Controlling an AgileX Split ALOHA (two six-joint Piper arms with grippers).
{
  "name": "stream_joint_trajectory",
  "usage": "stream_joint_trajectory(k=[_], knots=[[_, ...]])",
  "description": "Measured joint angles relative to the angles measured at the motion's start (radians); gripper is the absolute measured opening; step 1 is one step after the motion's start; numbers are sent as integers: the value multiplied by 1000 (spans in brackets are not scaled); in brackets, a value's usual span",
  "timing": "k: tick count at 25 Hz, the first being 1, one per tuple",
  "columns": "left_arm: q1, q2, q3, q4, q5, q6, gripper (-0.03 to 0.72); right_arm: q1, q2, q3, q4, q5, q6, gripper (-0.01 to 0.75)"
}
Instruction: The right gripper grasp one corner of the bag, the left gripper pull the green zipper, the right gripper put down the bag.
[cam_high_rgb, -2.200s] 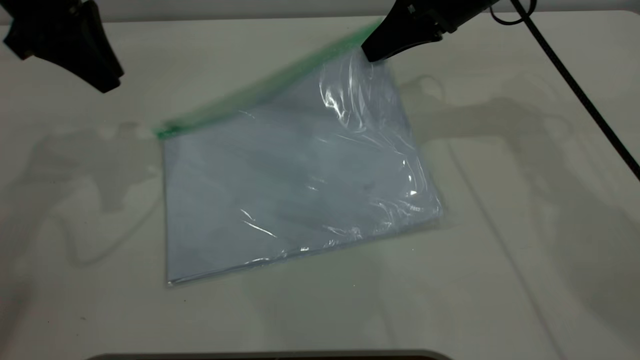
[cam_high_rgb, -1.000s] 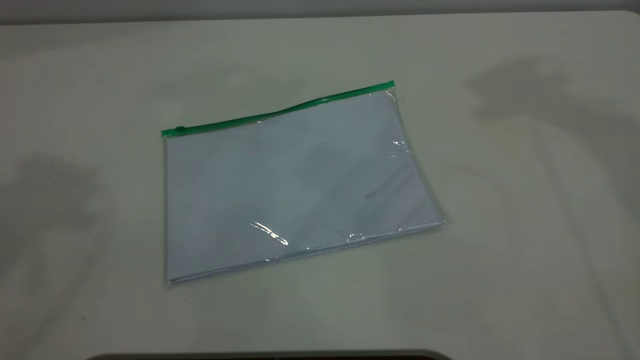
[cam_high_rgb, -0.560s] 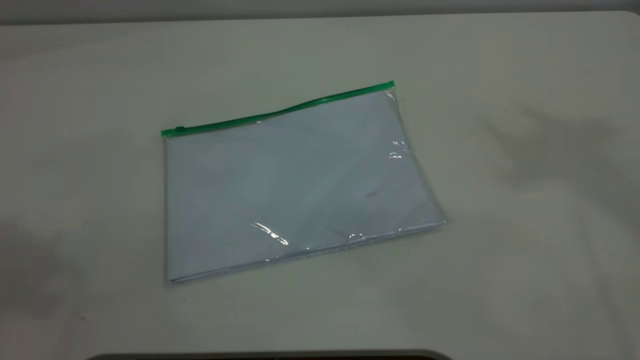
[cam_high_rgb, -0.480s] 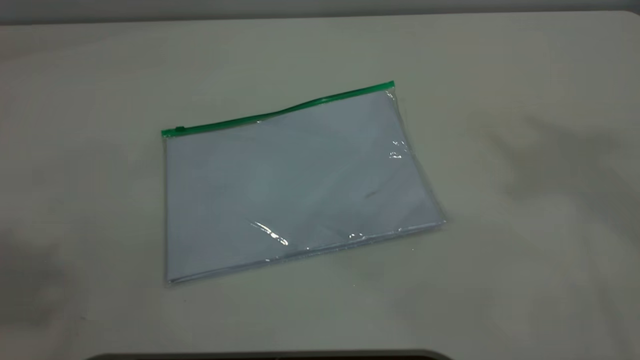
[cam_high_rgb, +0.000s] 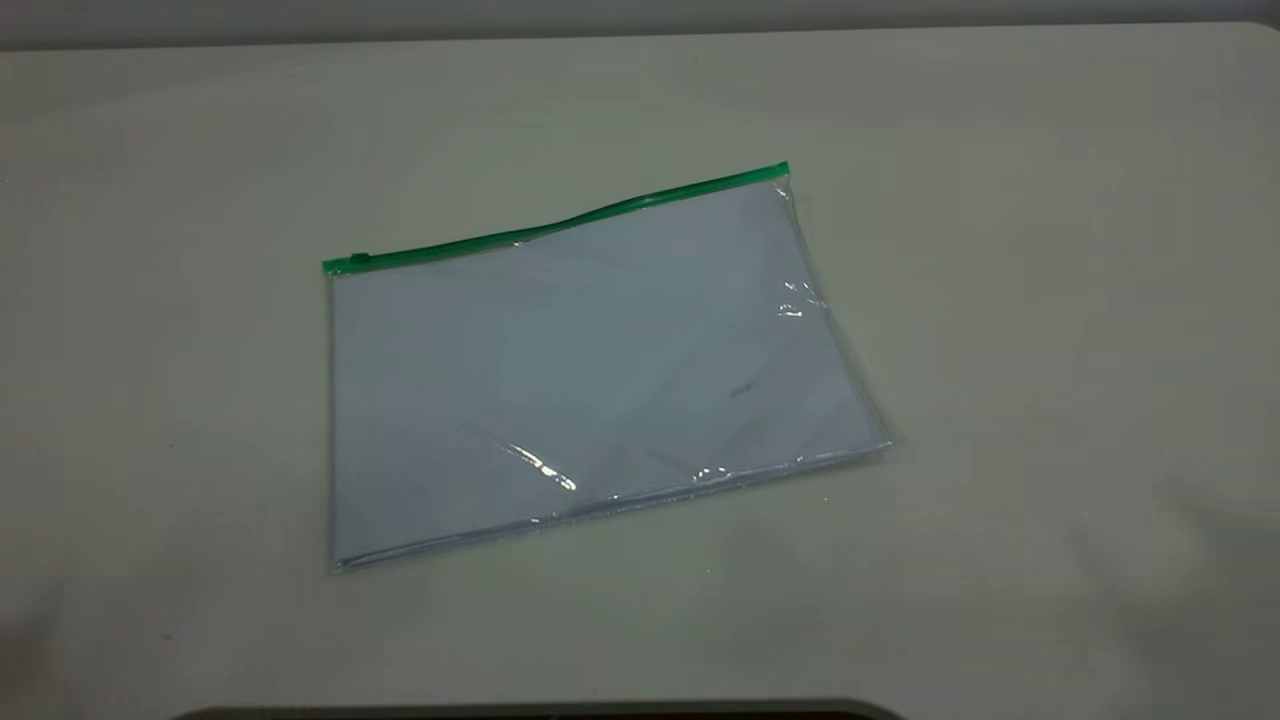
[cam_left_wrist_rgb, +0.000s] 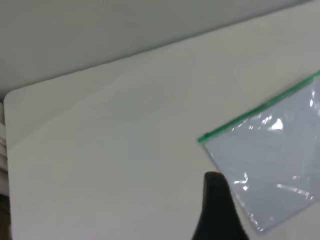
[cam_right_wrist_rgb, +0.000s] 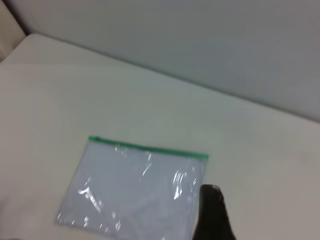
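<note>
Exterior view: bag (cam_high_rgb: 590, 370) flat on tabletop (cam_high_rgb: 1050, 300), green zipper (cam_high_rgb: 560, 225) along far edge, no arms visible; left wrist view: left hand (cam_left_wrist_rgb: 217, 212) raised beside bag's corner, grip state indeterminable; right wrist view: right hand (cam_right_wrist_rgb: 212, 215) likewise.

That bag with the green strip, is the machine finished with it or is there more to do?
It looks finished. The bag lies flat on the table, nothing holding it. The slider tab sits at the left end of the green zipper. Both tools have backed away; only one dark finger shows in each wrist view. Nothing seems left.
</note>
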Motion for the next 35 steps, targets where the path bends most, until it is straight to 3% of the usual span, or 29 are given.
stream_joint_trajectory(k=[6,15,25,35], knots=[[0,-150,56,0,0,-68,577,0,-296,269,22,0,-17,578],[0,-590,490,0,0,-74,577,0,-686,626,23,0,-20,578],[0,-838,820,43,-4,-77,577,0,-929,740,-10,0,-20,578],[0,-845,925,70,-25,-124,577,0,-993,807,-192,0,83,578]])
